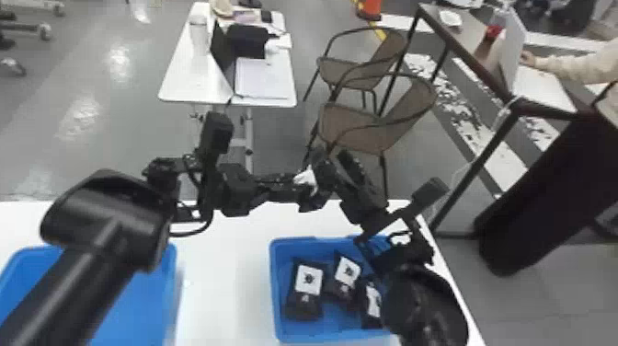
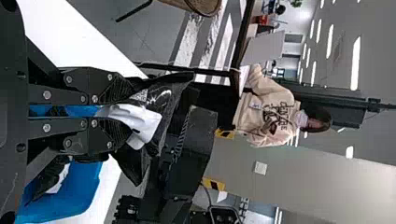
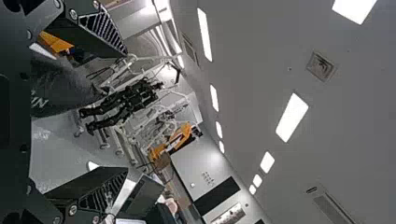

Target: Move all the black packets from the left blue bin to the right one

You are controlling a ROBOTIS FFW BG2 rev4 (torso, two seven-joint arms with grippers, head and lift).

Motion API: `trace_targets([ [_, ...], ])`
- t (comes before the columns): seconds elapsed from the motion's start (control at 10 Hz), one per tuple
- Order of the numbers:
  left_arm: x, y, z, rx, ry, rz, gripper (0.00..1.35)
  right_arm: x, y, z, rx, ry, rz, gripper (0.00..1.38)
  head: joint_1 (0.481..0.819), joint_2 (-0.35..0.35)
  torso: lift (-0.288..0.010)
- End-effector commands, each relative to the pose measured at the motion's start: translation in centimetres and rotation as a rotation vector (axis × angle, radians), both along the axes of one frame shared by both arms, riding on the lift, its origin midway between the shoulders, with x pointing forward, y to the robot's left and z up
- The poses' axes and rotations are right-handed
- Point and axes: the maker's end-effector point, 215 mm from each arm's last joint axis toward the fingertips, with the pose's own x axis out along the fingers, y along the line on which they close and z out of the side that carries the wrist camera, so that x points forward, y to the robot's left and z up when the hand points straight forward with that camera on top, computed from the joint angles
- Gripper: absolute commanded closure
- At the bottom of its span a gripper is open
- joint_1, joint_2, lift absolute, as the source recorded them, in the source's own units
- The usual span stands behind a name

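Ideally, the left gripper [image 2: 114, 112], pinching a black packet [image 2: 147, 122], releases only after the wide-spread right gripper [image 3: 125, 111], at its three o'clock, closes squarely. Steady wrists help.

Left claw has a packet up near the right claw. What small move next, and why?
Probably ease the right claw over the packet's free end for a handover: the left claw grips it with that end sticking out, and the right claw is open close by.
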Motion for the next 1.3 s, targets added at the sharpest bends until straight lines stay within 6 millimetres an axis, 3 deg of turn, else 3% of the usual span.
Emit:
trace_targets([
  [0.0,-0.3,-0.9,-0.2,0.01,0.001,-0.019,1.07,0.0,1.4,0.5,0.01,-0.01,0.016,0.15,0.687,-0.224,0.0],
  [0.2,0.1,-0.9,0.3,0.0,-0.006,-0.013,1.07,-0.3,2.7,0.1,0.007,-0.002,0.036,0.15,0.686,-0.223,0.0],
  [0.5,-0.3,-1.8,1.0,-0.03,0.007,-0.024,1.07,-0.3,3.5,-2.1,-0.016,0.044,0.046,0.16,0.69,-0.211,0.0],
  [0.6,-0.4,-1.7,0.7,-0.029,0.019,-0.022,1.07,-0.2,3.4,-2.4,-0.02,0.056,0.039,0.25,0.694,-0.212,0.0],
  [0.7,-0.4,-1.8,0.7,-0.031,0.02,-0.022,1.07,-0.2,3.2,-2.7,-0.024,0.066,0.034,0.81,0.695,-0.215,0.0],
  [0.8,-0.3,-1.7,0.7,-0.033,0.021,-0.019,1.07,-0.3,2.9,-3.1,-0.023,0.082,0.011,1.07,0.695,-0.216,0.0],
  [1.0,-0.2,-1.3,0.5,-0.044,0.032,-0.005,1.07,-0.3,2.3,-3.3,-0.016,0.094,-0.008,1.08,0.695,-0.221,0.0],
  [1.1,-0.1,-1.1,0.4,-0.048,0.033,0.008,1.03,-0.4,2.4,-3.5,-0.01,0.098,-0.006,1.16,0.695,-0.222,0.0],
  [1.2,0.2,-0.7,0.3,-0.061,0.037,0.031,0.77,-0.5,2.2,-3.9,0.014,0.109,-0.01,1.21,0.695,-0.219,0.0],
])
